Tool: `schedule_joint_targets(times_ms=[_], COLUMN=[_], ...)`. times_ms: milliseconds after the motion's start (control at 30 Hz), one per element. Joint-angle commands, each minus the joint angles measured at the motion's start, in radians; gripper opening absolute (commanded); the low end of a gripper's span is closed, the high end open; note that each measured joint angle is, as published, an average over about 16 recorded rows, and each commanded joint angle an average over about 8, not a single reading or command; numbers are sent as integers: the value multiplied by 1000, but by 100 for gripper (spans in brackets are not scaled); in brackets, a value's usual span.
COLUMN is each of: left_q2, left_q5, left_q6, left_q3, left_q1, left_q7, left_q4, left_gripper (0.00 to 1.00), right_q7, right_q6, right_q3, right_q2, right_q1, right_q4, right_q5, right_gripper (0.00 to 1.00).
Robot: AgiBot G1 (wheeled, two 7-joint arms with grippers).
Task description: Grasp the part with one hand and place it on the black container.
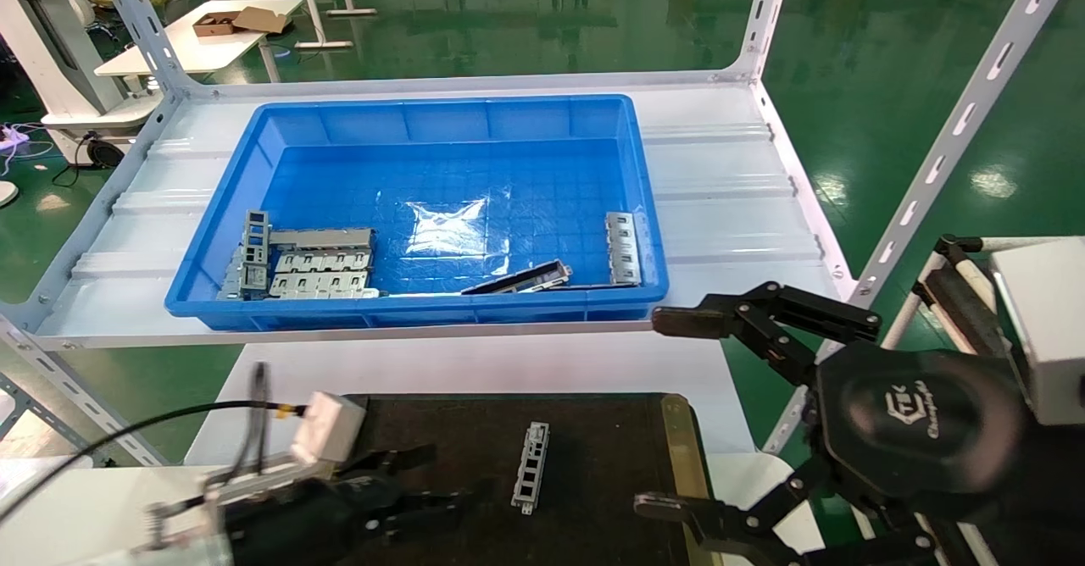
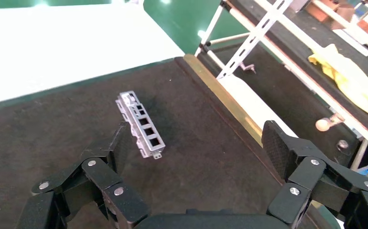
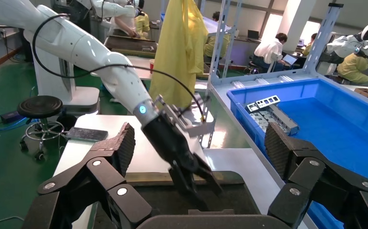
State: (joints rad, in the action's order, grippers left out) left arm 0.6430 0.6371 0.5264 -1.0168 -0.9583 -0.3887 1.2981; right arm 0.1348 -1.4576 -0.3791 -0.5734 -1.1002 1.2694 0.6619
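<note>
Operator, your part (image 1: 531,466) is lying flat on the black container (image 1: 610,481), resting lengthwise near the middle of the matte surface with its row of cutouts facing up, and nothing is touching it. Your left pincer (image 1: 441,490) is hovering low over the container just beside the part, on its left; in the left wrist view the fingers (image 2: 120,145) are standing spread wide, with the part (image 2: 141,125) sitting free just beyond one fingertip, gripping nothing. Your right pincer (image 1: 670,413) is hanging off the container's right edge, over the brass-coloured side strip; its fingers (image 3: 122,143) are also spread wide and holding nothing. Behind the container, on the shelf above the white tabletop (image 1: 475,363), the blue bin (image 1: 424,307) is holding a cluster of grey brackets (image 1: 305,265) at its front left corner, a dark strip (image 1: 519,278) near the front wall, and one more grey strip (image 1: 623,248) leaning at the right wall.
</note>
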Motion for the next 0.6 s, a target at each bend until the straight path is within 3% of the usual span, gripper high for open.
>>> schedule_joint_targets(times_ms=[33, 300, 600], left_q2=[-25, -83, -117], left_q5=[-33, -160, -208], left_q6=[58, 328, 491], left_q3=[49, 161, 191], left_q1=[25, 86, 91], left_q7=[58, 243, 297], left_q4=[-9, -144, -240], left_gripper=[100, 100, 100], right_q7=[0, 0, 0], right_q6=[0, 0, 0], right_q3=[0, 0, 0], right_q2=[0, 0, 0], right_q1=[0, 0, 0], right_q4=[0, 0, 0], right_q5=[0, 0, 0], right_gripper=[100, 100, 100])
